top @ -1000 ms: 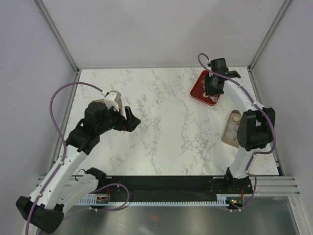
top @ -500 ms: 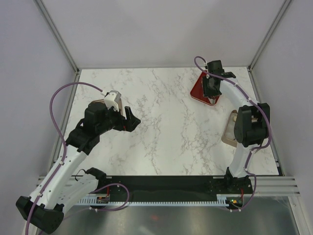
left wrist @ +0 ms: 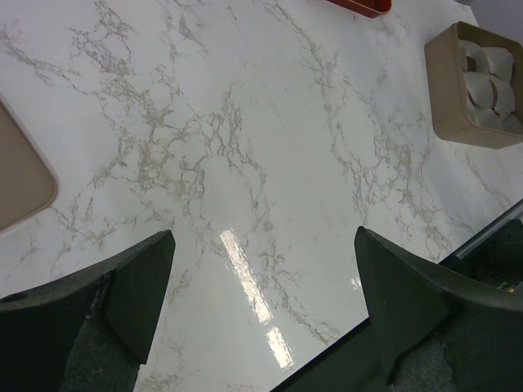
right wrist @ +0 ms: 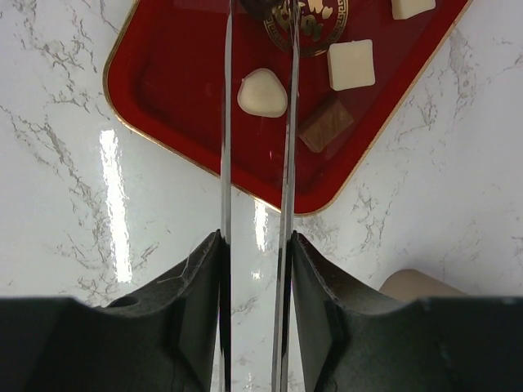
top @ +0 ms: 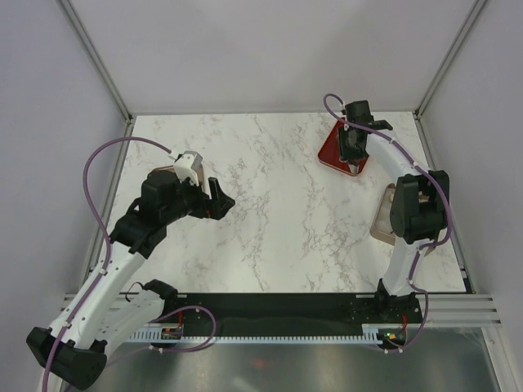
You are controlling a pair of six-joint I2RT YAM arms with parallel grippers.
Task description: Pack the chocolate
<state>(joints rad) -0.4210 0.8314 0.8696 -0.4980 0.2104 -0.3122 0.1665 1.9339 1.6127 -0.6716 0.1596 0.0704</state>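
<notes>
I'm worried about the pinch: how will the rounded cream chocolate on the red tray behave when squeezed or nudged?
The rounded cream chocolate is small and domed, so the thin fingers may squirt it sideways. The glossy red tray probably lets it slide when nudged. It looks solid and likely light.

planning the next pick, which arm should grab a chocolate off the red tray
Right. The right gripper hangs over the red tray, a white chocolate lined up between its jaws. The left gripper is open over the table, far away.
</notes>
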